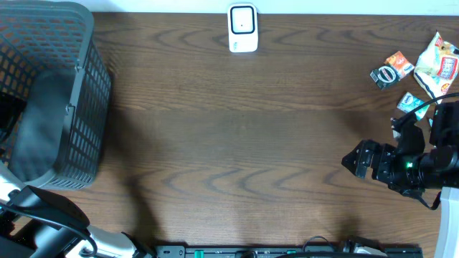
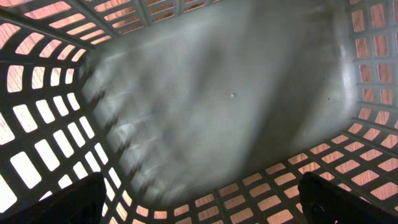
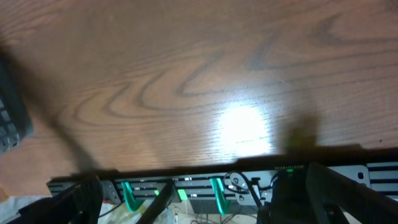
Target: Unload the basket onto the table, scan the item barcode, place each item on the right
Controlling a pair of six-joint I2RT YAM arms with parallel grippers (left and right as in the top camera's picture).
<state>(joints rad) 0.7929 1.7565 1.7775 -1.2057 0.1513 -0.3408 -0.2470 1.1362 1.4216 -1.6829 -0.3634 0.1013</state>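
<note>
Four snack packets lie at the table's far right: an orange one (image 1: 392, 69), a small dark one, a larger white one (image 1: 439, 64) and a teal one (image 1: 411, 104). A white barcode scanner (image 1: 242, 29) stands at the back centre. My right gripper (image 1: 356, 159) hovers over bare wood in front of the packets. In the right wrist view it (image 3: 202, 199) is open and holds nothing. In the left wrist view my left gripper (image 2: 199, 199) is open above the floor of the grey basket (image 2: 50, 149), with nothing between its dark fingers (image 2: 62, 199).
The grey mesh basket (image 1: 90, 86) fills the back left corner and has nothing in it. A black rail with green clips (image 3: 217, 193) runs along the table's front edge. The left arm's base sits at the front left (image 1: 50, 215).
</note>
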